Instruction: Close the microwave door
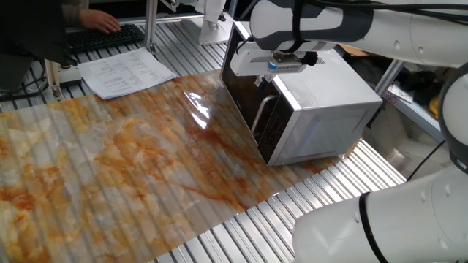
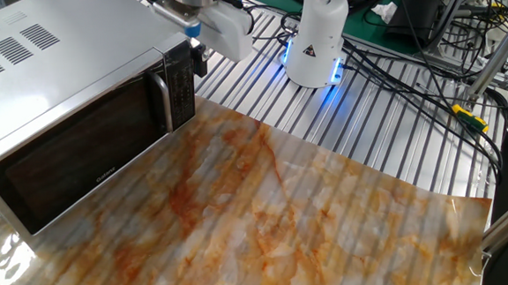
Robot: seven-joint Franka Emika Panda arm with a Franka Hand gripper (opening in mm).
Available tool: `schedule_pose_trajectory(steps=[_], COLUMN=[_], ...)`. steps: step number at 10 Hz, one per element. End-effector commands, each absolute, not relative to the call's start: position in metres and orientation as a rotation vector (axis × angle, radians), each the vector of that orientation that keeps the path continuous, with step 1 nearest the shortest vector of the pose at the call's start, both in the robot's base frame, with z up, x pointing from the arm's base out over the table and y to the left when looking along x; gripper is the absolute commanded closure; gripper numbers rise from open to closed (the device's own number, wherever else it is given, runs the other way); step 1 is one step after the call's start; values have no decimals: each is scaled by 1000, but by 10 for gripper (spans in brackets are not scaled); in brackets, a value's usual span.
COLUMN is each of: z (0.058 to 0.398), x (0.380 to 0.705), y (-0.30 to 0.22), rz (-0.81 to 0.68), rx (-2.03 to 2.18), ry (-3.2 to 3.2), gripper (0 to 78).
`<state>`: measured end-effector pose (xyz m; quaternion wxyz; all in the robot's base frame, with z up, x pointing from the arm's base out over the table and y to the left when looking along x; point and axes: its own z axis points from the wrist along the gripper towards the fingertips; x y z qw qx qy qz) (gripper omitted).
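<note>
The silver-grey microwave (image 1: 322,102) stands at the right of the marbled sheet; it also shows at the left in the other fixed view (image 2: 46,58). The microwave door (image 1: 241,98) of dark glass lies flush against the black front, with its silver bar handle (image 1: 260,113) beside the button panel. The door (image 2: 78,158) and handle (image 2: 158,104) look the same in the other view. My gripper (image 1: 263,77) hangs at the top front corner of the microwave, just off the button panel (image 2: 181,89). Its dark fingers (image 2: 199,59) look pressed together and hold nothing.
An orange marbled sheet (image 1: 131,161) covers the slatted aluminium table (image 2: 260,89). Papers (image 1: 126,73), a keyboard (image 1: 102,35) and a person's hand (image 1: 95,18) are at the far edge. The robot base (image 2: 318,41) and cables (image 2: 425,52) stand to the right of the microwave.
</note>
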<state>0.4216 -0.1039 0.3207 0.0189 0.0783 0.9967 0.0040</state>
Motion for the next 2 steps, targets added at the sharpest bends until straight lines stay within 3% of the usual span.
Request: schedule_pose_trajectory(steps=[1,2], z=[323,323], x=[421,421], y=[-104,-104], rz=[17,17], rx=[218,219], ry=[3081,3081], gripper=[776,776])
